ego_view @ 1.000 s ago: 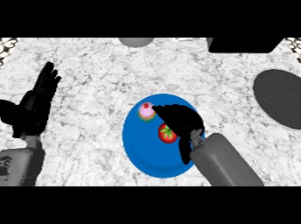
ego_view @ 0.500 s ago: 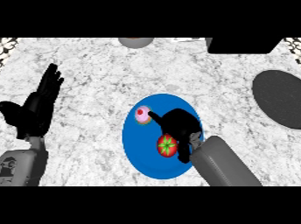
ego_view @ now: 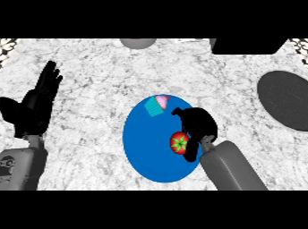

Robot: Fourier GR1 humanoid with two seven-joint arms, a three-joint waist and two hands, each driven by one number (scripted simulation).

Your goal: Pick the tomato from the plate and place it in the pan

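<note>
The marbled white counter (ego_view: 104,76) fills the view. On it lies a smooth blue plate (ego_view: 147,154), a glossy oval at centre. The pan (ego_view: 290,107), a matte dark-grey disc, sits at 3 o'clock from the plate, well apart, waiting for the load. The left hand (ego_view: 34,109) rests open at 9 o'clock, fingers straight, out of the way. The right hand (ego_view: 198,125) reaches over the plate's 3 o'clock rim, fingers curled round the tomato (ego_view: 179,143), apparently to lift it. The tomato, round, red, green-starred, remains on the plate. A small pink-and-teal item (ego_view: 158,105) lies at the plate's 12 o'clock.
</note>
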